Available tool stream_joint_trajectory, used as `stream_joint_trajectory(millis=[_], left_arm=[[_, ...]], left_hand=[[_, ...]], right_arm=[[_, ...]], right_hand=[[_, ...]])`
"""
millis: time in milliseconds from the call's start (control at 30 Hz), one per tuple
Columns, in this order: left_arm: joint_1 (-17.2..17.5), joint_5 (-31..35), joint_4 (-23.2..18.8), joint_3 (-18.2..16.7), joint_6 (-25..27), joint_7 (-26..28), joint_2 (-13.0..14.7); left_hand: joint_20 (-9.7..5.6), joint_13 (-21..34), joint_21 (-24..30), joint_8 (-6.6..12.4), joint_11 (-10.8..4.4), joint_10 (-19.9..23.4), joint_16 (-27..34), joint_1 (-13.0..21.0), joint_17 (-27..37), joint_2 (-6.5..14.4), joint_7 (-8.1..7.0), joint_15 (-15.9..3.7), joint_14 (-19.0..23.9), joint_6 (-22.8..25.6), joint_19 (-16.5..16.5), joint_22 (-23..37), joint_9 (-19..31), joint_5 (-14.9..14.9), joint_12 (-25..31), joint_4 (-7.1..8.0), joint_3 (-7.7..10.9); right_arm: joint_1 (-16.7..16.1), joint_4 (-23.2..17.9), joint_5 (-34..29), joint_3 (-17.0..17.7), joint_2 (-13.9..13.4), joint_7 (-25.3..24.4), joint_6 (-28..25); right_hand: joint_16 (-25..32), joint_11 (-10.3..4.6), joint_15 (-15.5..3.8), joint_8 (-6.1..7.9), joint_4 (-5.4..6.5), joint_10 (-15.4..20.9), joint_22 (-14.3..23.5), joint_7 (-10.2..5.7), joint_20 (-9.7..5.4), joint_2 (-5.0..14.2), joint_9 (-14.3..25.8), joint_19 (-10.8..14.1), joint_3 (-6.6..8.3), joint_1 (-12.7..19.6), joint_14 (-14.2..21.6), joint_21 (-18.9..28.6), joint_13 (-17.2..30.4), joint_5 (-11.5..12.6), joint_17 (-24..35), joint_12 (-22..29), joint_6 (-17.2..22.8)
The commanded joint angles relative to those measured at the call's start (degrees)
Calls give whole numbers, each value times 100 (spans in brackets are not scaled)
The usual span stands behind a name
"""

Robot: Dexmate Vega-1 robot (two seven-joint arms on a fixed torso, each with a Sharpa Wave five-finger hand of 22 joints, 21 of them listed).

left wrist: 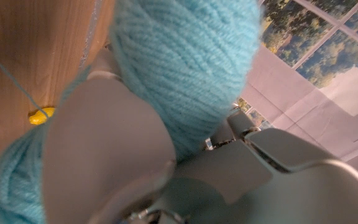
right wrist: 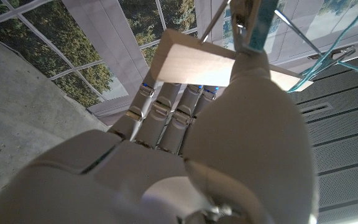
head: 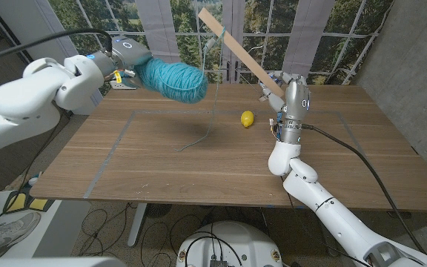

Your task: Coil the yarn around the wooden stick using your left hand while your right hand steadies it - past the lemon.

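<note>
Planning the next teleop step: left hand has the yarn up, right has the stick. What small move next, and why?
Probably carry the teal yarn ball in the left hand around the upper end of the flat wooden stick. The right hand grips the stick tilted, a strand already hangs from it, slack on the table near the yellow lemon.

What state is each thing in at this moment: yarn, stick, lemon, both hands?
Yarn ball: held above the table, a strand hanging down.
Wooden stick: held tilted, raised.
Lemon: loose on the table.
Left hand: grips the yarn ball.
Right hand: grips the stick.
</note>
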Motion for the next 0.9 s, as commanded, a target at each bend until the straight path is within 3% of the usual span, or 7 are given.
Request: stream_joint_trajectory(millis=[33,300,533,700,900], left_arm=[[-373,53,-420,500,-602,-127,-5],[-524,-118,-652,452,-772,-433,-98],[-117,-25,-1095,-250,-472,-925,-22],[332,-122,-1270,-906,-531,-1163,-277],[295,-63,-1427,-1082,-575,-1665,-367]], left_hand=[[-741,22,46,16,-264,268,-2,1144,740,1226,-26,-1529,1423,254,-35,3,26,30,-1,32,7],[-743,35,64,5,-253,270,-12,1143,750,1227,-28,-1529,1425,252,-46,-8,28,32,-6,34,4],[-742,42,81,0,-248,276,-22,1142,757,1227,-29,-1529,1424,260,-54,-16,30,34,-11,36,0],[-743,44,95,-9,-255,285,-31,1143,764,1227,-25,-1529,1424,257,-61,-24,32,36,-17,36,-2],[-742,50,109,-18,-257,283,-38,1144,772,1226,-31,-1529,1427,253,-68,-31,34,38,-25,36,-4]], right_arm=[[83,117,98,-60,-54,-2,-131],[70,127,35,-228,-260,-2,-540],[24,193,518,-213,-340,-2,-608],[-38,229,656,-80,-273,-2,-519],[-22,223,832,-89,-321,-2,-439]], right_hand=[[-13,21,-459,8,28,17,4,-180,-548,1092,-2,-22,-6,1096,32,30,29,23,11,33,255],[-15,22,-460,1,32,23,3,-179,-553,1091,6,-27,-13,1103,33,43,23,23,12,22,261],[-18,22,-459,-8,36,23,1,-184,-551,1092,14,-31,-19,1107,33,54,28,23,11,18,257],[-21,24,-461,-14,39,25,1,-187,-550,1093,24,-35,-23,1113,33,64,39,23,11,18,254],[-23,32,-460,-29,44,23,1,-185,-554,1098,21,-38,-26,1120,34,75,36,23,11,8,254]])
